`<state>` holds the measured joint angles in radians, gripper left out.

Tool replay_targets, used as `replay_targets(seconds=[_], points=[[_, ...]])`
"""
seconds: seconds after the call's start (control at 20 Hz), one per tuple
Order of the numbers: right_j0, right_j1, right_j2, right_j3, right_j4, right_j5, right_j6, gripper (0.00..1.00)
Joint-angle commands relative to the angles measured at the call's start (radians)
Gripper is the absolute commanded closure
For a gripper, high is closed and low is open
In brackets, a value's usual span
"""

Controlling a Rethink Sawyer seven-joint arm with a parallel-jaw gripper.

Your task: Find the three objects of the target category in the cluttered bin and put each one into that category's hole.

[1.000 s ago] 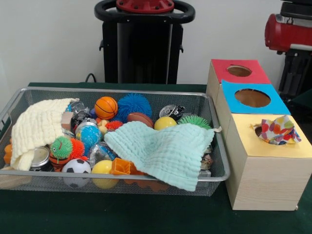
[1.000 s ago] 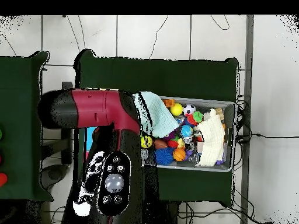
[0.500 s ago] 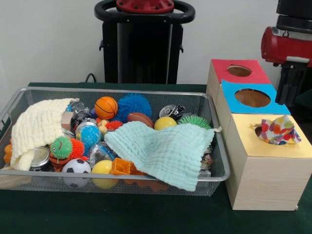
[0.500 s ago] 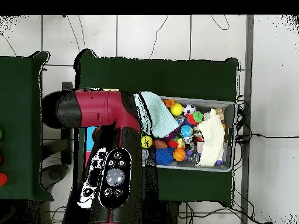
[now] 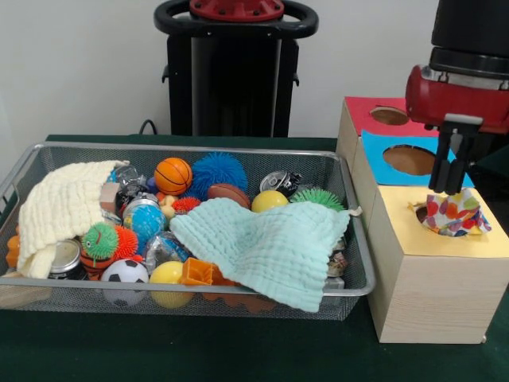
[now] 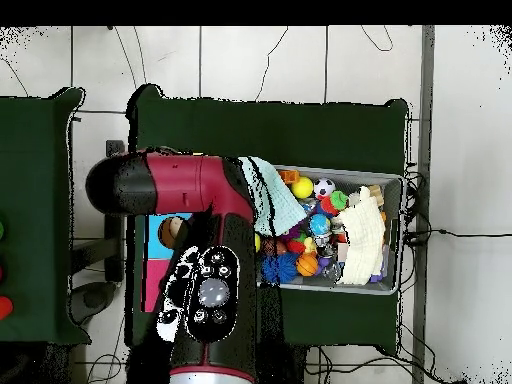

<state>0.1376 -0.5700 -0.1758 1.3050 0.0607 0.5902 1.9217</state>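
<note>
A wire bin [image 5: 183,149] holds balls, spiky toys, cans and two cloths: a mint cloth [image 5: 266,247] at the front right and a cream cloth [image 5: 60,208] at the left. A cloth with coloured spots [image 5: 455,215] sits bunched in the hole of the yellow-topped box [image 5: 445,245]. My gripper [image 5: 446,189] hangs just above that spotted cloth, closed, holding nothing. In the overhead view the red arm [image 6: 200,250] covers the gripper and most of the boxes; the bin [image 6: 392,235] with the mint cloth [image 6: 275,195] lies to its right.
Behind the yellow box stand a blue-topped box [image 5: 378,171] and a red-topped box [image 5: 358,115], each with a round hole. An orange basketball [image 5: 172,175], a blue spiky ball [image 5: 219,171] and a soccer ball [image 5: 125,272] lie in the bin.
The arm has swung in from the right edge of the front view to over the boxes. Its gripper has come down above the spotted cloth. The bin's contents have not moved.
</note>
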Motion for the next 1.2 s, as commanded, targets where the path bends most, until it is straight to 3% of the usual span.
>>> replay_targets(seconds=[0.05, 0.3, 0.65, 1.2], points=[[-0.050, 0.069, 0.075, 0.062, -0.031, -0.059, 0.078, 1.00], [-0.043, 0.069, 0.093, 0.095, -0.023, -0.062, 0.080, 1.00], [-0.023, 0.011, 0.091, 0.174, -0.040, -0.041, 0.057, 1.00], [-0.055, 0.017, 0.142, 0.201, -0.045, -0.074, 0.015, 1.00]])
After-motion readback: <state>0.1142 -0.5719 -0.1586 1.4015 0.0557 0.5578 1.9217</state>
